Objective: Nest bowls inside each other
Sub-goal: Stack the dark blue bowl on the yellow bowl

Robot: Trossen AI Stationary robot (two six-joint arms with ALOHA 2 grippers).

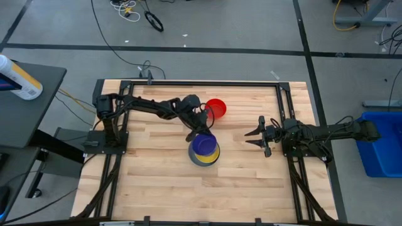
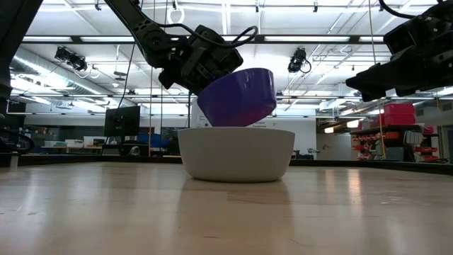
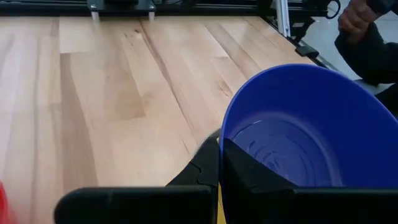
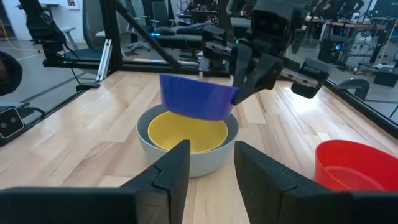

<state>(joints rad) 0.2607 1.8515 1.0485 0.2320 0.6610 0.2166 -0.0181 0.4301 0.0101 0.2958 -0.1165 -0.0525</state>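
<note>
Low view: dark blue bowl (image 2: 238, 97) pinched in left claw (image 2: 202, 67), tilted over grey bowl (image 2: 236, 154), yellow bowl (image 4: 189, 134) hidden inside; right claw (image 1: 257, 139) spread, empty.

High: straight down, far, whole bench (image 1: 157, 182) | Low: bench-level, close, facing room | Wrists: forward past own fingers | Shared by all: dark blue bowl (image 1: 203, 144); three also show grey bowl (image 2: 236, 153)

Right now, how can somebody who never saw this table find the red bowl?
Start at the grey bowl near the middle of the wooden table, where a dark blue bowl hangs above. The red bowl stands alone behind it: the only bowl not stacked or held.
</note>
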